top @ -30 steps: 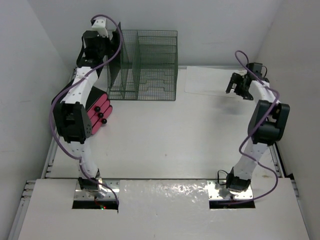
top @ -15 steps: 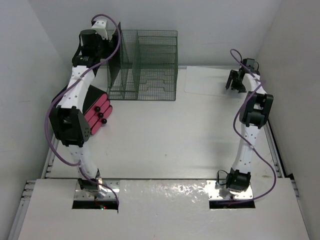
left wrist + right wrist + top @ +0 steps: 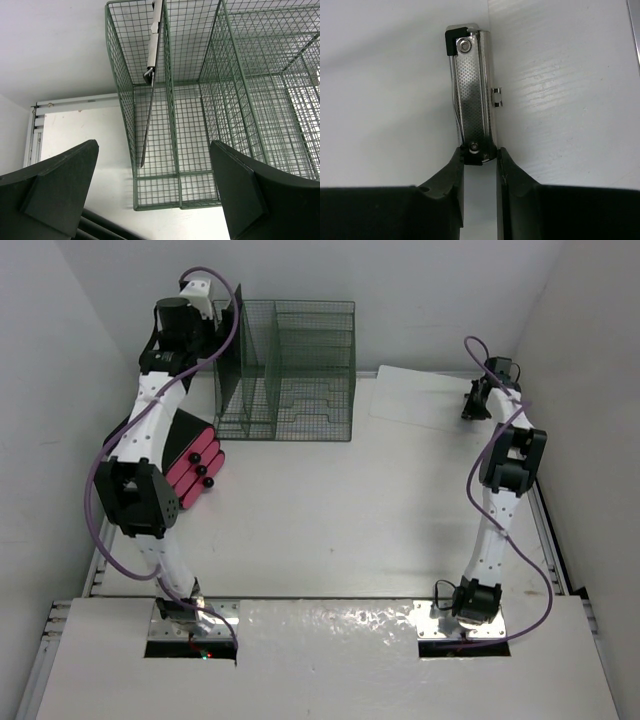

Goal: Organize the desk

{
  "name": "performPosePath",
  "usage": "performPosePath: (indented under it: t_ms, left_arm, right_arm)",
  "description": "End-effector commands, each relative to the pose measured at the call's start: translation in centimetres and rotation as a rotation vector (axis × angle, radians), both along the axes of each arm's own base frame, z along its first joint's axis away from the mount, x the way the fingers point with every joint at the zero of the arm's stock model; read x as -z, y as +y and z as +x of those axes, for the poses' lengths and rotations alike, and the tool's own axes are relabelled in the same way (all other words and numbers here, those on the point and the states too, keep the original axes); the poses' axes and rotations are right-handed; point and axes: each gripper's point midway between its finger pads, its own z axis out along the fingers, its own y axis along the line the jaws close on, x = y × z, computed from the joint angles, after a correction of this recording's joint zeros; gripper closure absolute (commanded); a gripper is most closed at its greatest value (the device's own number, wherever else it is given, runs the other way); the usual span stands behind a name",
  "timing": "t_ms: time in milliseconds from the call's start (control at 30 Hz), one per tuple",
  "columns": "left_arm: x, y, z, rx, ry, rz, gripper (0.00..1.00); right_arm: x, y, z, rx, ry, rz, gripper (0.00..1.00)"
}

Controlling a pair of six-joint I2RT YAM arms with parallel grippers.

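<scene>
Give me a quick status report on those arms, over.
Left gripper open, hovering before wire rack. Right gripper pinching metal clip of clipboard on desk. Nothing blocking seen.

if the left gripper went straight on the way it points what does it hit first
Most likely the green wire organizer, at the near mesh wall of its narrow slot, where a clipboard stands on edge. The left gripper is open; depth is unclear.

One wire rack (image 3: 290, 370), two clipboards (image 3: 415, 398) (image 3: 156, 35), one pink drawer unit (image 3: 195, 470).
</scene>
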Motion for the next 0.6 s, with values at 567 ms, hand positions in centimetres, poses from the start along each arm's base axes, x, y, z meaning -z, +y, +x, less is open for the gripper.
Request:
performPosePath:
  t_ms: [567]
  left_arm:
    - [-5.4,-3.0,-4.8,0.163,-0.095,-0.010,0.06]
  right_arm:
    - [2.7,6.9,-20.3,-0.014,0.245,0.141,0.64]
